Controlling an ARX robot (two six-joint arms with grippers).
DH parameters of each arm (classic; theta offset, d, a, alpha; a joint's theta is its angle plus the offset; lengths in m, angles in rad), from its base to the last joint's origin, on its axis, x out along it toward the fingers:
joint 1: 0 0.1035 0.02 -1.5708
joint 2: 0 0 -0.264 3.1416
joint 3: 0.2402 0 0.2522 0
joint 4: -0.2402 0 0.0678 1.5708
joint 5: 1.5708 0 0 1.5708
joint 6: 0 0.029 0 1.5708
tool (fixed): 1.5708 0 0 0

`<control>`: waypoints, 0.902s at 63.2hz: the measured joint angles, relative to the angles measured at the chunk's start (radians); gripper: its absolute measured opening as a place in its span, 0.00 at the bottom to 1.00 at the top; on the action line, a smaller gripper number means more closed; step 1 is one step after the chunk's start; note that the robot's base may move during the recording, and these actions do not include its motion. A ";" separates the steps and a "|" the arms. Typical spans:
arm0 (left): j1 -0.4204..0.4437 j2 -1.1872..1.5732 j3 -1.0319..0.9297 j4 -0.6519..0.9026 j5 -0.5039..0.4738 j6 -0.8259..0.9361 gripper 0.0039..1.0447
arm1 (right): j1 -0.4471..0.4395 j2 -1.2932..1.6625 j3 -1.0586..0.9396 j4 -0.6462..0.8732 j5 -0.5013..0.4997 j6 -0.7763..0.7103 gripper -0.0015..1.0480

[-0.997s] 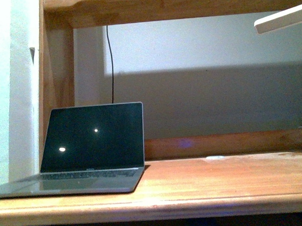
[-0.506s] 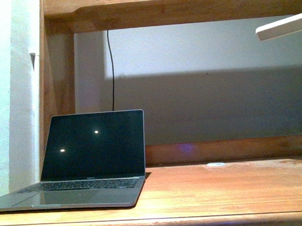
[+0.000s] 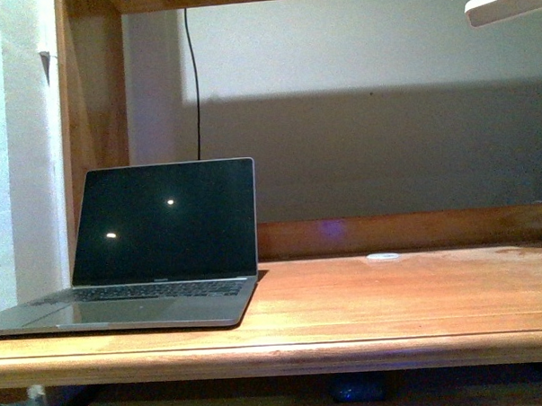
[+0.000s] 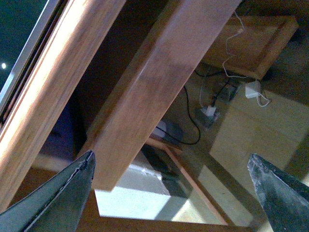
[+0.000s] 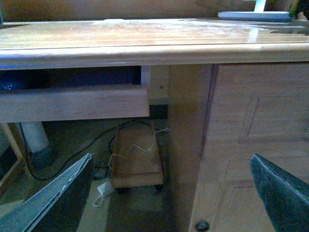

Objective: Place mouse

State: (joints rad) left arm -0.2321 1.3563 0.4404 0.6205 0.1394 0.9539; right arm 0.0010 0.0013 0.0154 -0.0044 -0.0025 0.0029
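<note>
Left tool point(image 4: 170, 155), right tool point(image 5: 170, 157): jaws apart

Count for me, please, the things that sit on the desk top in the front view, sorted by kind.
Laptop: 1
White disc: 1
Total: 2
</note>
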 joint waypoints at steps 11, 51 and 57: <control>0.003 0.146 0.042 0.146 0.020 0.206 0.93 | 0.000 0.000 0.000 0.000 0.000 0.000 0.93; 0.137 0.377 0.151 0.338 0.129 0.496 0.93 | 0.000 0.000 0.000 0.000 0.000 0.000 0.93; 0.139 0.407 0.190 0.341 0.132 0.499 0.93 | 0.000 0.000 0.000 0.000 0.000 0.000 0.93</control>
State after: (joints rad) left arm -0.0929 1.7634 0.6304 0.9611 0.2714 1.4528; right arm 0.0010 0.0013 0.0154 -0.0044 -0.0025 0.0029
